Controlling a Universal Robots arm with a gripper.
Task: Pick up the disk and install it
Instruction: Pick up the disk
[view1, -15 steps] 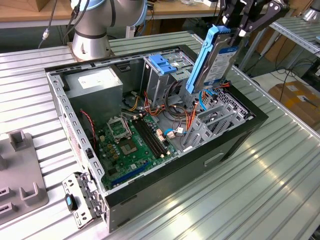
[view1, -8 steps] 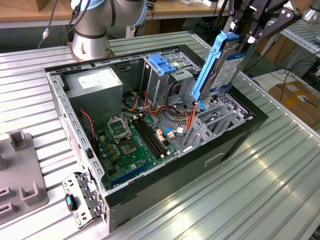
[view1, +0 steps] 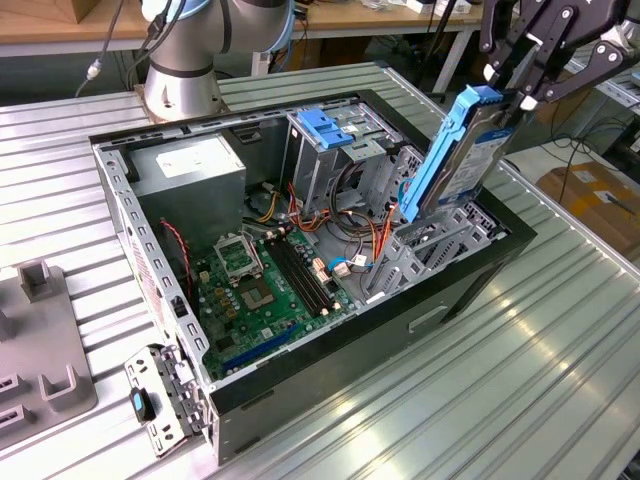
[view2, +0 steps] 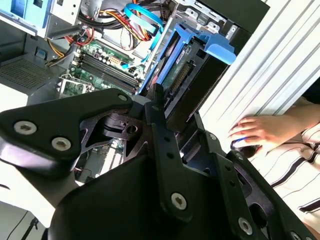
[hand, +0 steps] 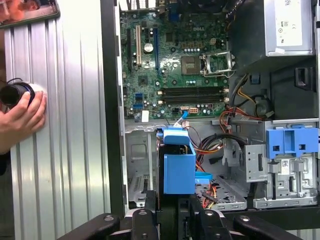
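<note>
Grey moulded fixture (view1: 40, 340) rests on the ribbed metal desk (view1: 560, 380) at the exterior view's left; beside it lies the open computer case (view1: 470, 290); inside, toward the exterior view's left, sits the grey power supply box (view1: 190, 170), with the green motherboard (view1: 260, 290) on the case floor in front of it; a blue plastic latch (view1: 325, 125) tops the tall metal cage near the centre. At the exterior view's right, the disk (view1: 458, 160) stands tilted, its light-blue side frame facing the case interior and its lower end at the drive bay in the case corner; contact with the bay cannot be determined. The end effector (view1: 515, 90) is clamped on the upper end of the disk, carrying it. In the first wrist view a person's hand (hand: 22, 117) rests on the desk outside the case, well apart from the disk.
</note>
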